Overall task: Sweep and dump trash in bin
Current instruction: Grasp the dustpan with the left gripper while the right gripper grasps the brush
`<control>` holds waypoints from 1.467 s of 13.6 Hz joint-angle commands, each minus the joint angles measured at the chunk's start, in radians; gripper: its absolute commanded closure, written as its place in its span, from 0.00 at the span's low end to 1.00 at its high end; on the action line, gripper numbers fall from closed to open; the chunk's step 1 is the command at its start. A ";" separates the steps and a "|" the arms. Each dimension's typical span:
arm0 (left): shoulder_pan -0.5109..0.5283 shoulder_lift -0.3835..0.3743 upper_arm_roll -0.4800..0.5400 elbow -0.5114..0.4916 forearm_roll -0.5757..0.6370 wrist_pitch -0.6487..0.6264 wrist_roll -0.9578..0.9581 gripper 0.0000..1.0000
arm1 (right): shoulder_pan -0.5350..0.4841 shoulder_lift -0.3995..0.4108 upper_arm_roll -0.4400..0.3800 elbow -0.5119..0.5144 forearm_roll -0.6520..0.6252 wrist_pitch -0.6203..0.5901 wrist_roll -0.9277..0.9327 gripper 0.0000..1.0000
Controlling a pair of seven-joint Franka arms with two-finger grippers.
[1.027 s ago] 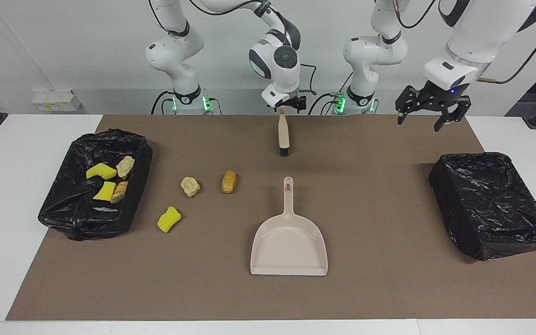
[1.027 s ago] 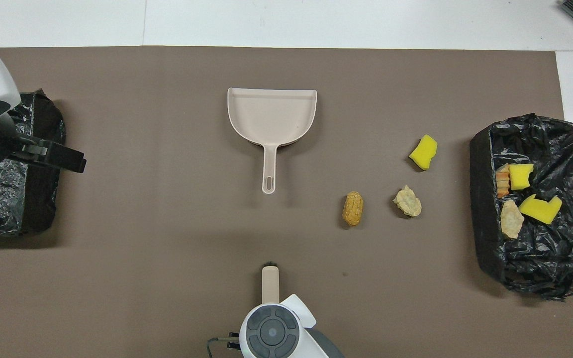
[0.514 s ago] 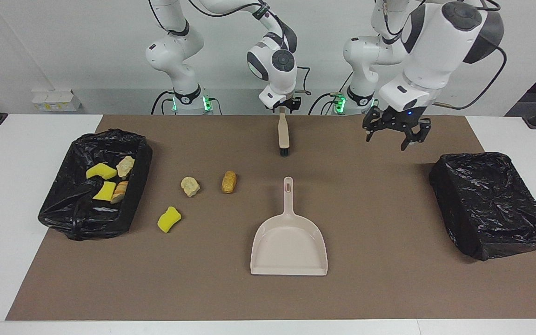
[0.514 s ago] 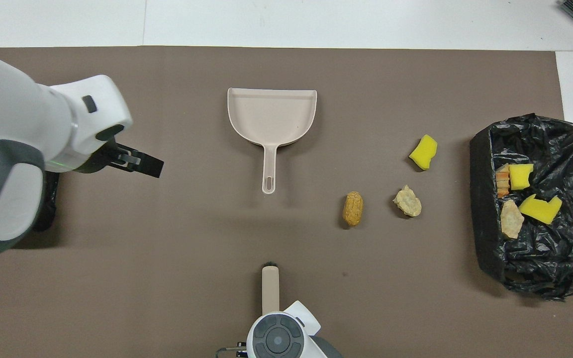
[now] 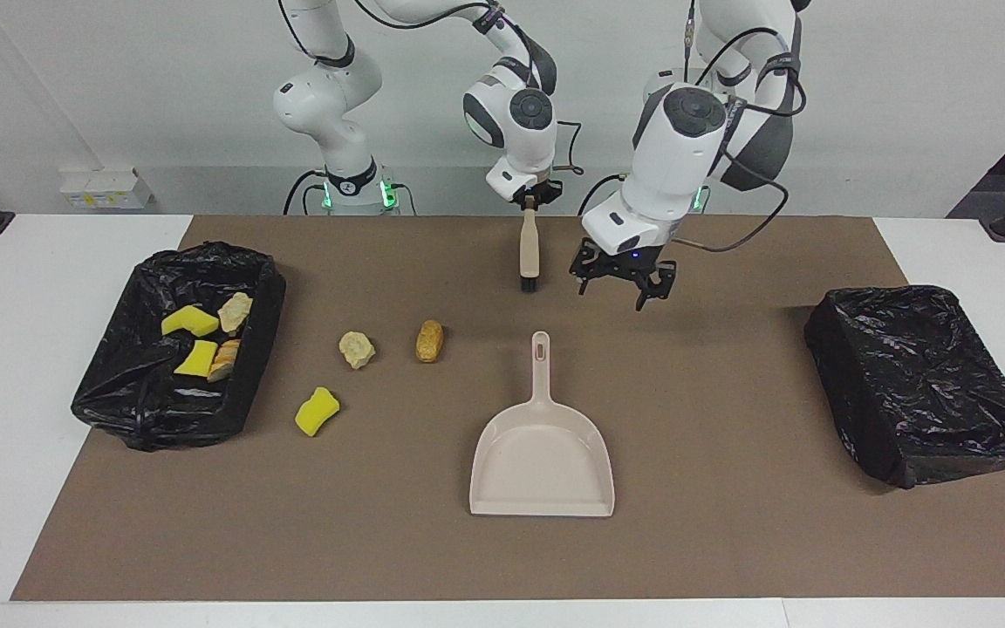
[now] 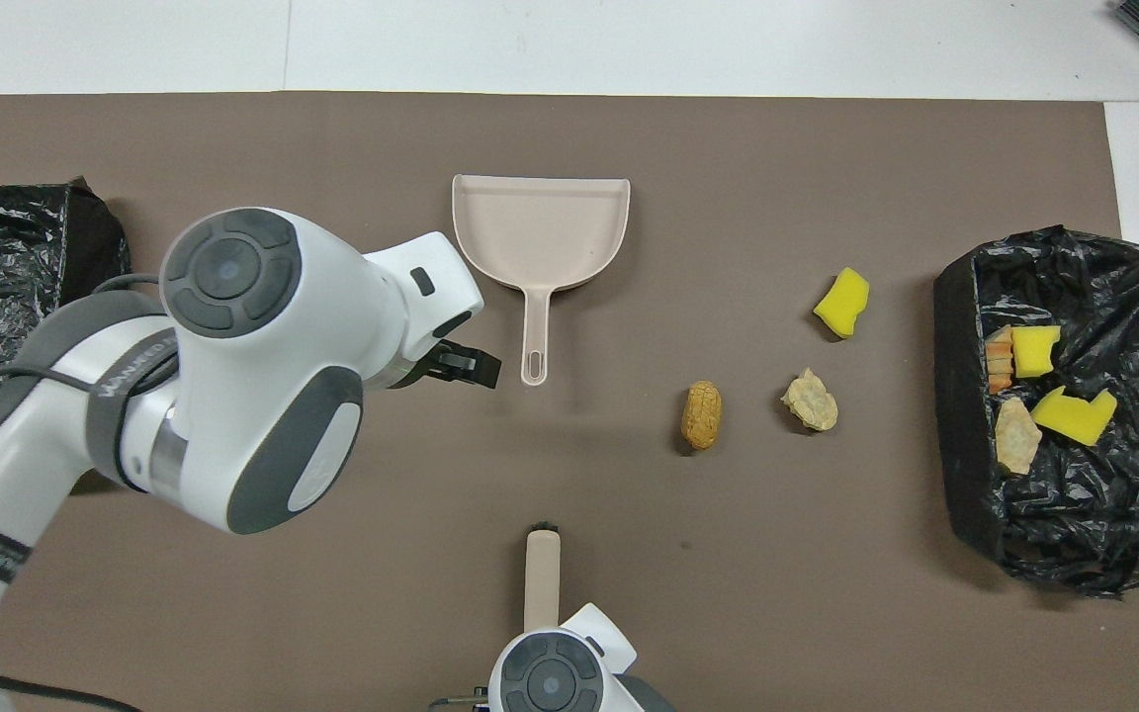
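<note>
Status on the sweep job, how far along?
Done: four scraps sit in the black bag-lined bin. In hand: right claw shut on the beige black-bristled brush; left claw open, over the mat by the beige plastic dustpan. Left: yellow sponge piece, pale crumbly lump, golden-brown roll lie unswept.

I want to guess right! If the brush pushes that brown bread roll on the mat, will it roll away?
Probably, a little. The bread roll looks rounded and oblong, so a sideways push might roll it. It is small, so likely light. The brown mat looks flat, so nothing would stop it.
</note>
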 commanded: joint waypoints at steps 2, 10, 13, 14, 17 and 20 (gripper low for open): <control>-0.050 0.121 0.000 0.014 0.115 0.135 -0.107 0.00 | -0.026 -0.041 -0.007 -0.016 0.028 -0.055 -0.048 1.00; -0.124 0.350 -0.026 0.134 0.335 0.286 -0.445 0.00 | -0.385 -0.234 -0.013 0.007 -0.211 -0.469 -0.233 1.00; -0.121 0.350 -0.023 0.134 0.358 0.284 -0.445 0.46 | -0.526 -0.204 -0.010 0.049 -0.328 -0.462 -0.371 1.00; -0.119 0.350 -0.024 0.134 0.411 0.283 -0.443 0.54 | -0.546 -0.191 -0.010 0.066 -0.407 -0.462 -0.442 1.00; -0.113 0.339 -0.026 0.131 0.455 0.231 -0.434 0.87 | -0.667 -0.138 -0.009 0.105 -0.571 -0.424 -0.552 1.00; -0.084 0.264 -0.027 0.121 0.450 0.113 -0.242 1.00 | -0.724 -0.047 -0.010 0.214 -0.726 -0.426 -0.585 1.00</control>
